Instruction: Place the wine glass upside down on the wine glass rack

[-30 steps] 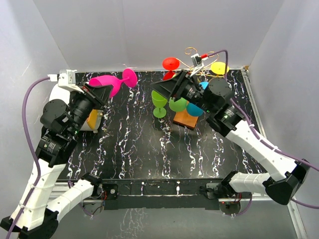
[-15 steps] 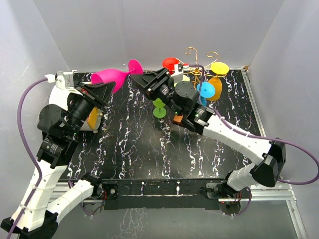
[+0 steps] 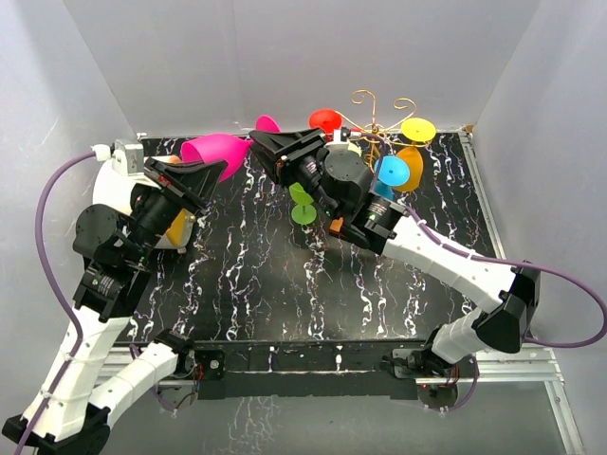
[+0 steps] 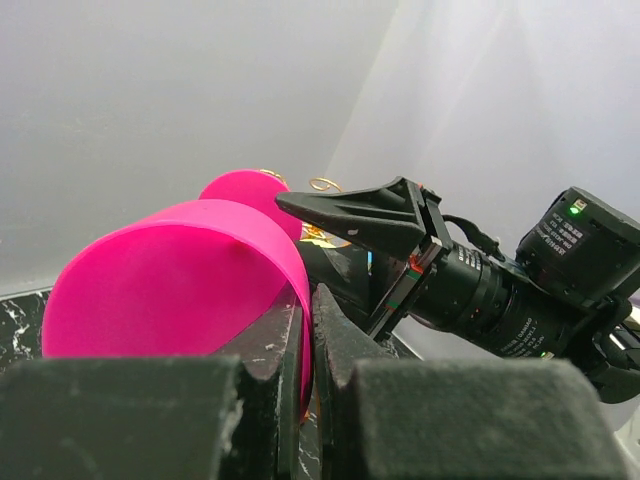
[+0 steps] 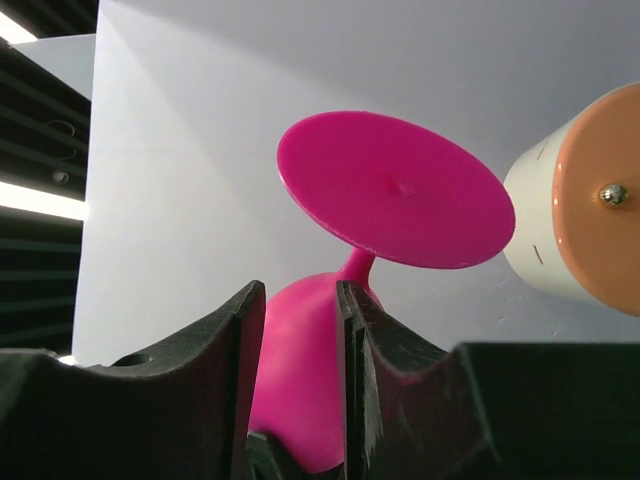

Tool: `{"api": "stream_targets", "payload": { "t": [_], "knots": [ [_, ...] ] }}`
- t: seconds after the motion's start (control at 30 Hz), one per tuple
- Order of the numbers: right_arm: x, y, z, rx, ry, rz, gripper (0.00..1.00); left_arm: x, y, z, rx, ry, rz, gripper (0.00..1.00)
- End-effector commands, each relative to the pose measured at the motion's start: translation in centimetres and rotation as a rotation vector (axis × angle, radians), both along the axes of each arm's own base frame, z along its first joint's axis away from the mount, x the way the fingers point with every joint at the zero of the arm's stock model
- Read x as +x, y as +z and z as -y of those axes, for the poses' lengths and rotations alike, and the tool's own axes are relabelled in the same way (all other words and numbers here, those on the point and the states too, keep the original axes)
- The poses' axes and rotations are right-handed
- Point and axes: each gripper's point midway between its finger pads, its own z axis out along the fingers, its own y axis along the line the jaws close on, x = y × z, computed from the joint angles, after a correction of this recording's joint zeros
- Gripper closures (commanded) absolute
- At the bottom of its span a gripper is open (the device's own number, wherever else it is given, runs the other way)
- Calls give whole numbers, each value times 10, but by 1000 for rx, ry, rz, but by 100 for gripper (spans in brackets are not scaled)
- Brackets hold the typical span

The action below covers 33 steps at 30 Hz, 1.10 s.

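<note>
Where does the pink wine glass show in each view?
Top external: pink wine glass upper left of centre, lying sideways.
Left wrist: bowl fills the lower left, rim between the fingers.
Right wrist: foot at centre, bowl below.
Shared landmark: the right gripper, beside the glass.

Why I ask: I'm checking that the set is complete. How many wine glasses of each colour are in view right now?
pink wine glass: 1
red wine glass: 1
yellow wine glass: 1
blue wine glass: 1
green wine glass: 2
Total: 6 in view. The right arm hides part of the rack, so more may be hidden.
</note>
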Motion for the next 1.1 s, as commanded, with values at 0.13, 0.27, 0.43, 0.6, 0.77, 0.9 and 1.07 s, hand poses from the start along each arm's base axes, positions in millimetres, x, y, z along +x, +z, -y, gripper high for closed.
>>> {"api": "stream_targets", "payload": {
  "t": [0.13,0.27,0.43,0.6,0.77,0.9,1.07],
  "knots": [
    [2,17,6,71,-19,-32,68,-14,21,-2,7,-22,114,100],
    [2,13,9,64,-32,-34,68,-15,22,-4,6,-10,121,100],
    [4,14,2,69,-15,-30,68,-23,25,4,-4,-75,135,100],
    [3,33,8,94,-24,10,68,-31,22,12,7,-134,151,100],
    [1,39,12,99,-30,32,87,-30,18,14,10,-141,143,100],
    [1,40,18,110,-46,46,100,-29,15,13,8,-137,136,99],
    [0,48,29,121,-92,107,100,-23,8,3,-11,-72,84,61]
  ]
}}
